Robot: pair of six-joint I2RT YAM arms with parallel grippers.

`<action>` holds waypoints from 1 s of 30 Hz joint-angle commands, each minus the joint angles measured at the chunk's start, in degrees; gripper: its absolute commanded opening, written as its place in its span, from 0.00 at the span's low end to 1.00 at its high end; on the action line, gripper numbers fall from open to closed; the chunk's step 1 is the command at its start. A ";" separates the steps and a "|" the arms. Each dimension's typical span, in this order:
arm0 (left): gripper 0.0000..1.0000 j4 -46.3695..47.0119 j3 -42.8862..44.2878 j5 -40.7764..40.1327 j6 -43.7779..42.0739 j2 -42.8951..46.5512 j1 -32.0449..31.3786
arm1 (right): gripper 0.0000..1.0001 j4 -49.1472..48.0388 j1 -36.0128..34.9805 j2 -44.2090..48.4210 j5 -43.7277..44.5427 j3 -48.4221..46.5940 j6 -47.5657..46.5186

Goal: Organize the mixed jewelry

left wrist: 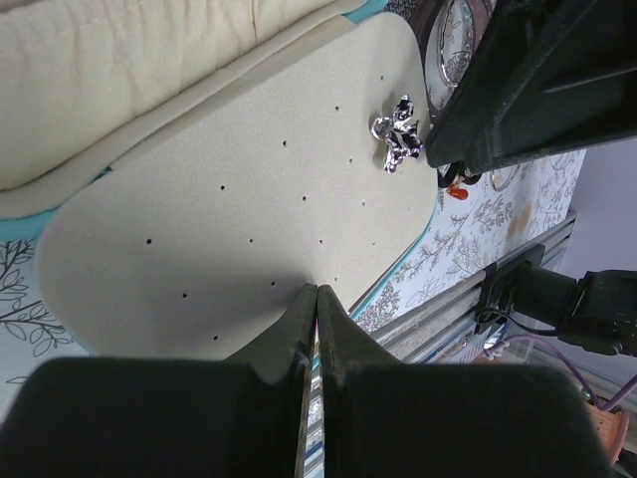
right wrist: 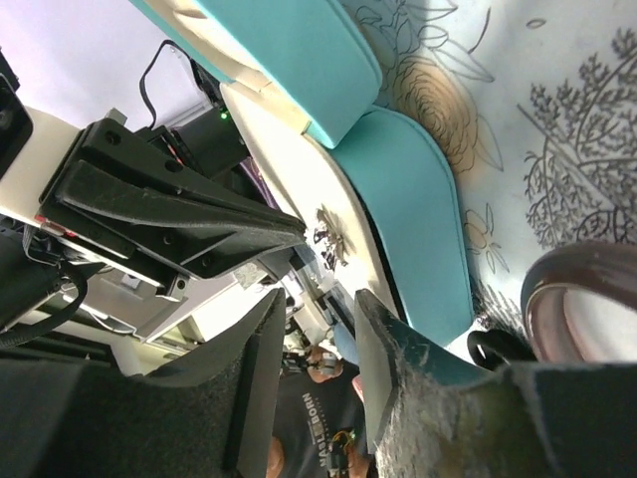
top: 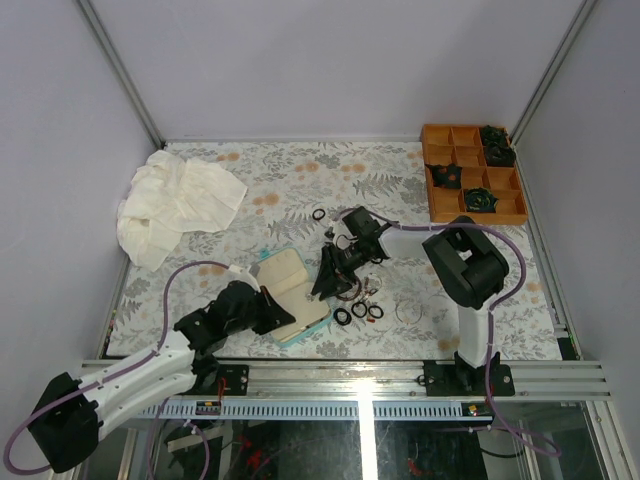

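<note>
Your right gripper (right wrist: 320, 299) fills the bottom of the view, its two dark fingers standing apart with nothing between them. Just beyond the tips the open teal case (right wrist: 413, 199) lies on the floral table (right wrist: 567, 110). Its cream panel (right wrist: 284, 139) carries a small silvery trinket (right wrist: 326, 234). The left gripper (right wrist: 289, 231) reaches in from the left, its black tip close to that trinket. At the right edge you see a reddish-brown bangle (right wrist: 582, 289), with a black ring (right wrist: 495, 349) just beside it, near your right finger.
</note>
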State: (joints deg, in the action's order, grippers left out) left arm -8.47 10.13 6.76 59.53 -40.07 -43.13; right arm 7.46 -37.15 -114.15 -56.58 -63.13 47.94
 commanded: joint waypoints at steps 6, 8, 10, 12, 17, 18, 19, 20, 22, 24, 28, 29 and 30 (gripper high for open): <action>0.00 -5.86 0.21 -3.35 -1.78 0.94 -0.43 | 0.43 8.51 -0.43 9.27 5.78 -4.98 -6.74; 0.00 -5.86 -0.15 -3.48 -1.82 0.91 -0.38 | 0.43 8.98 -0.26 10.40 7.81 -5.98 -7.88; 0.00 -5.86 -0.80 -3.78 -1.66 1.17 -0.37 | 0.43 8.97 -0.13 11.29 11.00 -7.46 -8.96; 0.00 -6.21 -1.02 -3.75 -1.61 1.46 -0.39 | 0.43 8.09 -0.12 11.74 13.97 -9.13 -9.65; 0.00 -7.51 -1.61 -3.86 -1.17 2.41 -0.38 | 0.46 9.17 0.09 9.88 20.63 -15.78 -13.04; 0.00 -7.64 -1.83 -3.83 -0.95 2.91 -0.37 | 0.49 9.41 0.27 9.19 21.77 -17.32 -14.10; 0.00 -7.88 -2.05 -3.75 -0.66 3.58 -0.35 | 0.52 9.05 0.38 8.41 22.79 -18.37 -14.57; 0.00 -8.07 -2.23 -3.82 -0.38 4.11 -0.38 | 0.54 8.44 0.55 7.55 23.34 -19.31 -14.88; 0.00 -9.08 -2.18 -4.13 -0.12 5.15 -0.38 | 0.59 6.10 0.94 5.57 23.07 -20.37 -15.19; 0.00 -10.49 -1.90 -4.50 -0.11 6.03 -0.42 | 0.63 3.17 1.54 3.45 22.19 -20.73 -15.14; 0.00 -12.31 -2.08 -5.07 0.10 7.71 -0.43 | 0.67 -0.43 1.94 -0.72 22.39 -21.89 -16.57; 0.00 -12.54 -2.13 -5.09 0.30 8.04 -0.40 | 0.68 -1.23 1.97 -1.42 22.62 -21.94 -16.86; 0.00 -12.73 -2.21 -5.03 0.39 8.26 -0.37 | 0.69 -2.07 1.99 -2.10 23.12 -22.03 -17.02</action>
State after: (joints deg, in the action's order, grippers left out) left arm -15.46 9.34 4.43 59.94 -32.73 -43.13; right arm 9.74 -35.55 -113.60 -35.09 -82.78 33.54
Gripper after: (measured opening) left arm 0.001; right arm 0.677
